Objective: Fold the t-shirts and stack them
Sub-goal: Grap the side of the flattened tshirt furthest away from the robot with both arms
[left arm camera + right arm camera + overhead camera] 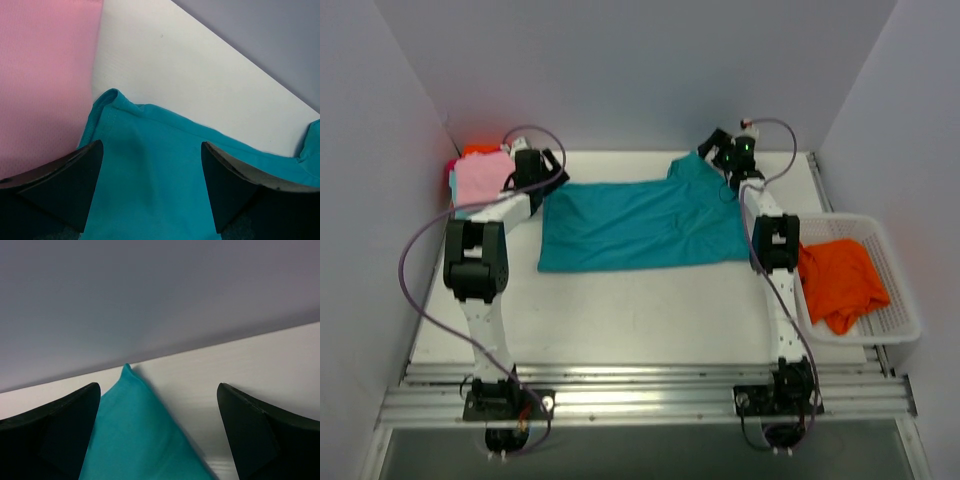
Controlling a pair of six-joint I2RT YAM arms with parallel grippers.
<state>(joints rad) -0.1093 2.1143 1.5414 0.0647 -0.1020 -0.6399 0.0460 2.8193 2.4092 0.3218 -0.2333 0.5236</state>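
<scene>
A deep teal t-shirt (640, 225) lies spread flat across the middle of the table. My left gripper (545, 170) is open over its far left corner, with teal cloth (150, 190) lying between the fingers (65, 185). My right gripper (715, 150) is open over the far right sleeve, whose pointed tip (135, 435) lies between the jaws, nearer the left one. A folded pink t-shirt (480, 180) sits at the far left and also shows in the left wrist view (45, 90). A bright orange t-shirt (840, 280) lies crumpled in the basket. A strip of the pale aqua shirt shows beneath the pink one.
A white mesh basket (905, 300) stands at the right edge beside the right arm. A bit of orange cloth (480, 150) shows behind the pink shirt. Grey walls close in the back and both sides. The table's near half (640, 320) is bare white.
</scene>
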